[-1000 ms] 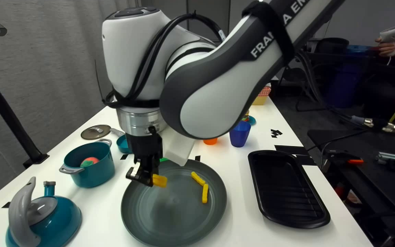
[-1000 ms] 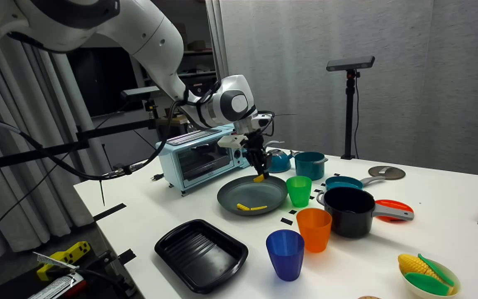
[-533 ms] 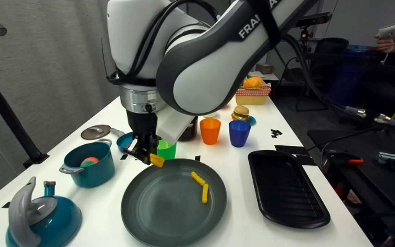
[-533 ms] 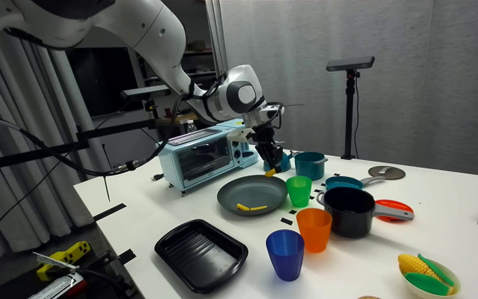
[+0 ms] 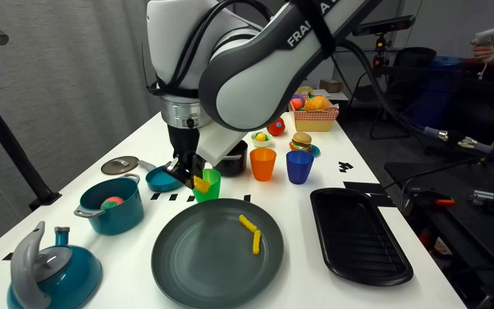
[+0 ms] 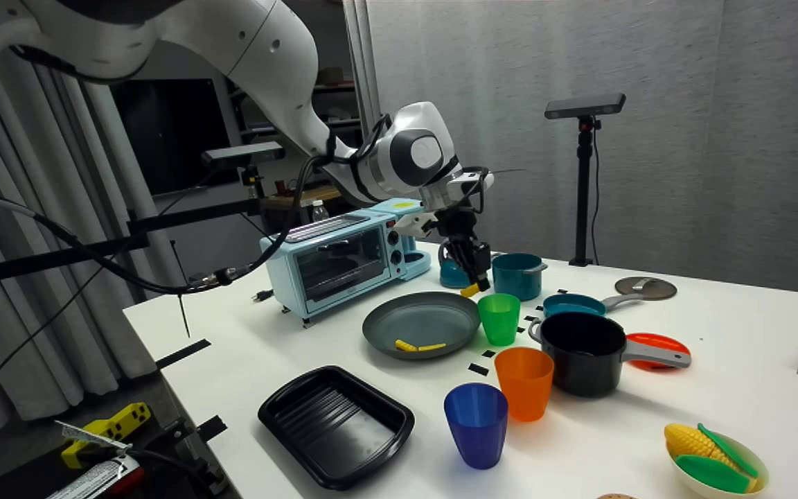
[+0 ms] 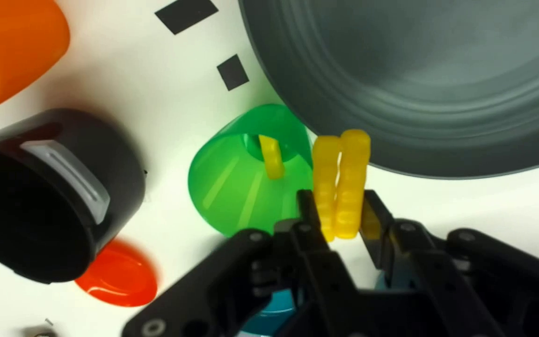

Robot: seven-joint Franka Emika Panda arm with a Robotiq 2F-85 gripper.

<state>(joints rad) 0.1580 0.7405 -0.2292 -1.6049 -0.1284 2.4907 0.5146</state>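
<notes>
yellow sticks (image 7: 353, 182): clamped as a pair, side by side, in the end effector (image 7: 339, 210), jutting well out of the grip. held up off the bench (image 5: 296, 240), just beside the green cup (image 7: 232, 187) and near the edge of the gray plate (image 5: 217, 266); cannot tell the gap to the cup. aimed steeply downward, leaning a little off plumb, beneath a sharply bent wrist (image 5: 167, 51). stretched in from high up in both exterior views, sloping down along the arm (image 5: 247, 90) before folding at that wrist. seen inside the green cup from the wrist view: a single stick (image 7: 273, 159). lying on the gray plate: two loose sticks (image 5: 256, 242), almost end to end, set at an angle. farther along, upright on the bench: black pot (image 6: 582, 360), orange cup (image 6: 525, 388), blue cup (image 6: 479, 426). behind the end effector in an exterior view: teal pot (image 6: 515, 281) and, partly hidden, kettle (image 6: 451, 277). near the far side of the gray plate: pale blue toaster oven (image 6: 337, 267). toward the front: ribbed black tray (image 6: 337, 426).
</notes>
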